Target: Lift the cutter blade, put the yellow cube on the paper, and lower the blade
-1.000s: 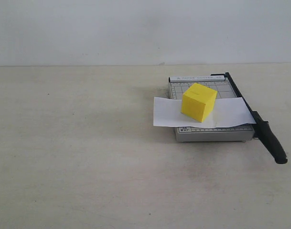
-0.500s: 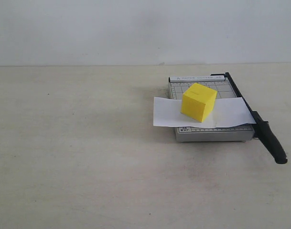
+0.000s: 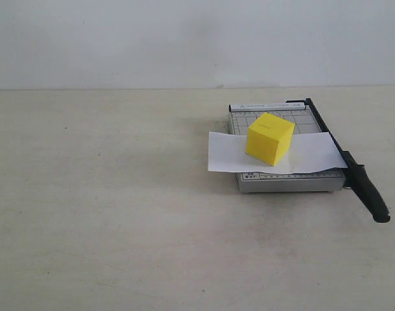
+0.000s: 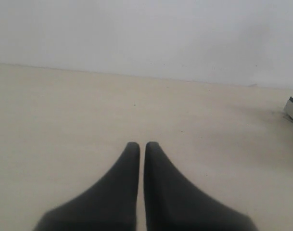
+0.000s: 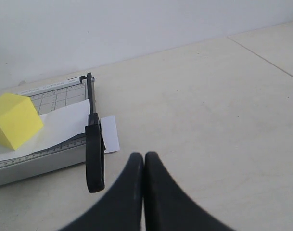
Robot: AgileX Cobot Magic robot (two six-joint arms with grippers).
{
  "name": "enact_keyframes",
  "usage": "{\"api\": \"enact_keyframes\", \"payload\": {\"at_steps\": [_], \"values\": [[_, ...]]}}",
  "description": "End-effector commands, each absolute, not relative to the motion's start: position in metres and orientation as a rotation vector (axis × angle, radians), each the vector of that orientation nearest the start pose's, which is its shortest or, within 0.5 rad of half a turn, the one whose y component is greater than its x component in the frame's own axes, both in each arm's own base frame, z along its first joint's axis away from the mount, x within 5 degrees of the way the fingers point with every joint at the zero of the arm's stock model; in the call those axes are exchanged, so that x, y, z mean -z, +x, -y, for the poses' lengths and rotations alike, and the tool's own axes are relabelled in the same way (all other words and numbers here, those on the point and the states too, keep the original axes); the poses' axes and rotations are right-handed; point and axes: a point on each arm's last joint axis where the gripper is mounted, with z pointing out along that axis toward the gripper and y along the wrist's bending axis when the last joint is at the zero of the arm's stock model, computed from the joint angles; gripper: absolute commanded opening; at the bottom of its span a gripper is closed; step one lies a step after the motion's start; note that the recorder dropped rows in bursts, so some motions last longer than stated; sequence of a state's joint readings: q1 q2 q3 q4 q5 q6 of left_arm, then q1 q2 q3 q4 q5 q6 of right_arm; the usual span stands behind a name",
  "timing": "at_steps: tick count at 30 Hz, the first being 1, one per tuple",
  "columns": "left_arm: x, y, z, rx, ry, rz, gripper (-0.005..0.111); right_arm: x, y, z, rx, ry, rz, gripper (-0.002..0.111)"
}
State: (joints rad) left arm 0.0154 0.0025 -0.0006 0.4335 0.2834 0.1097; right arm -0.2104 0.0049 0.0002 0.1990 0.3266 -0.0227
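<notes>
The yellow cube (image 3: 270,138) sits on the paper (image 3: 314,155), turned so one corner faces forward; its faces are bright, matte and foam-like with crisp edges. The paper is a plain white sheet lying across the grey paper-trimmer base (image 3: 285,184) and overhanging it at both sides. The cutter blade (image 3: 366,188) lies flat along the base's right edge, a thin black arm crossing the paper's end and swelling into a thick rounded black handle that juts past the front. The base carries a printed grid, a ruler strip and a line of lettering too small to read. My left pincer (image 4: 137,144) is clenched and empty over the pale matte surface (image 3: 119,194); my right pincer (image 5: 144,156) is clenched too, empty, near the handle but apart from it
</notes>
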Motion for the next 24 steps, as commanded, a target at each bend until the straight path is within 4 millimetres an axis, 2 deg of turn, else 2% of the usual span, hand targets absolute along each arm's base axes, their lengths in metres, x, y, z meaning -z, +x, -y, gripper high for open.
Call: {"api": "enact_keyframes", "payload": {"at_steps": [1,24], "values": [[-0.1859,0.0534,-0.0123,-0.504,0.375,-1.775,0.004,-0.1847,0.0539,0.0057,-0.022,0.288,-1.776,0.001],[-0.1846,0.0532,-0.0119,-0.479,0.356,-1.791,0.004,-0.1847,0.0539,0.0057,-0.022,0.288,-1.776,0.001]]}}
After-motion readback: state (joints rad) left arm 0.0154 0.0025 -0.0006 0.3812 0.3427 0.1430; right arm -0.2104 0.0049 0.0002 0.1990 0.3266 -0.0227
